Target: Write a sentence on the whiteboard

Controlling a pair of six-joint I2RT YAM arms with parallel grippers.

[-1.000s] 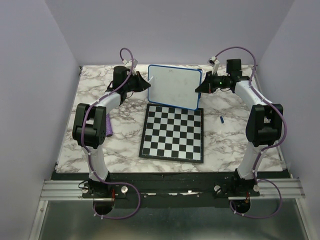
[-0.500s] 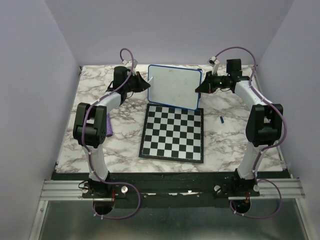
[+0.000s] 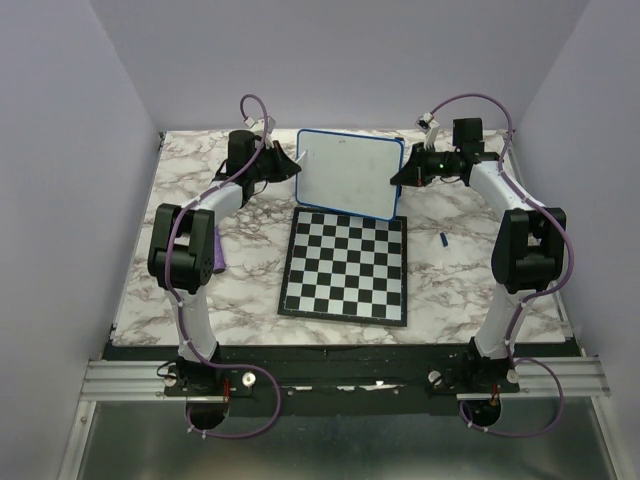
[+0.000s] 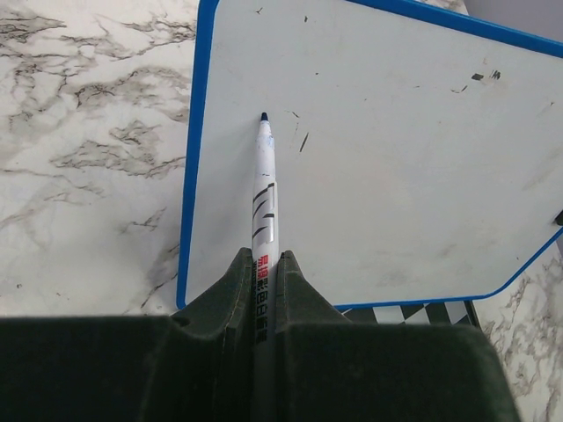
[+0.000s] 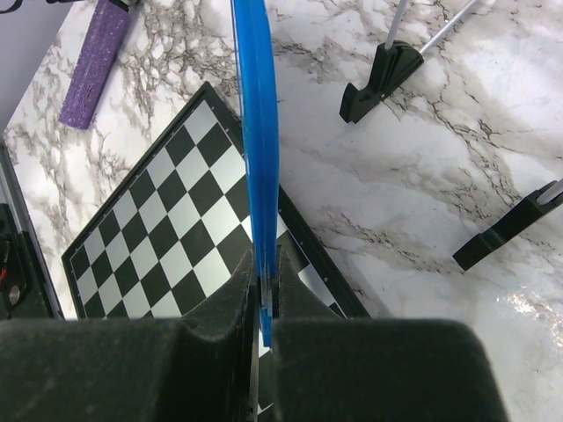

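The whiteboard (image 3: 348, 175), white with a thin blue rim, is held up off the table and tilted, above the far edge of the chessboard. My right gripper (image 3: 398, 178) is shut on its right rim (image 5: 257, 132), which runs edge-on between the jaws (image 5: 266, 259). My left gripper (image 3: 290, 166) is shut on a white marker (image 4: 264, 193) that points forward. The marker's dark tip (image 4: 263, 116) is over the board's face (image 4: 396, 176) near its left rim; I cannot tell whether it touches. No sentence shows; the face bears only a few small dark specks.
A black-and-white chessboard (image 3: 346, 265) lies flat on the marble table (image 3: 450, 280). A purple block (image 5: 95, 61) lies left of it, by the left arm. A small blue cap (image 3: 443, 239) lies to the right. Two black stand pieces (image 5: 378, 79) (image 5: 510, 230) rest behind the whiteboard.
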